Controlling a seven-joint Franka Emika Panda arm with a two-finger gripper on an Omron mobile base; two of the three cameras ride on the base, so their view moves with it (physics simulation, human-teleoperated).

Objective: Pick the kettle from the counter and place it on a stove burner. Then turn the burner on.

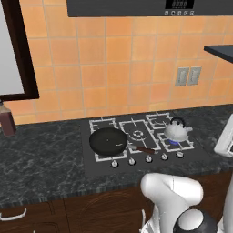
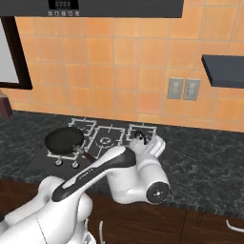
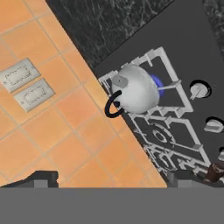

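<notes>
The silvery kettle [image 1: 177, 130] with its black handle stands upright on the front right stove burner [image 1: 184, 145] of the black cooktop. A blue flame [image 1: 174, 143] shows under it. In the hand view the kettle [image 3: 135, 89] sits on the grate [image 3: 173, 87], blue glow [image 3: 156, 83] beside it. My gripper [image 3: 113, 179] is open, its tips far apart, away from the kettle and holding nothing. The white hand [image 1: 225, 136] hovers over the right side of the stove. In the right base view my hand [image 2: 155, 145] covers most of the kettle.
A round black frying pan [image 1: 108, 140] lies on the front left burner. A row of knobs [image 1: 148, 158] runs along the cooktop's front edge. A brown bottle [image 1: 7, 119] stands far left. A dark shelf [image 2: 224, 70] juts out at the right, with wall outlets [image 2: 184, 88] nearby.
</notes>
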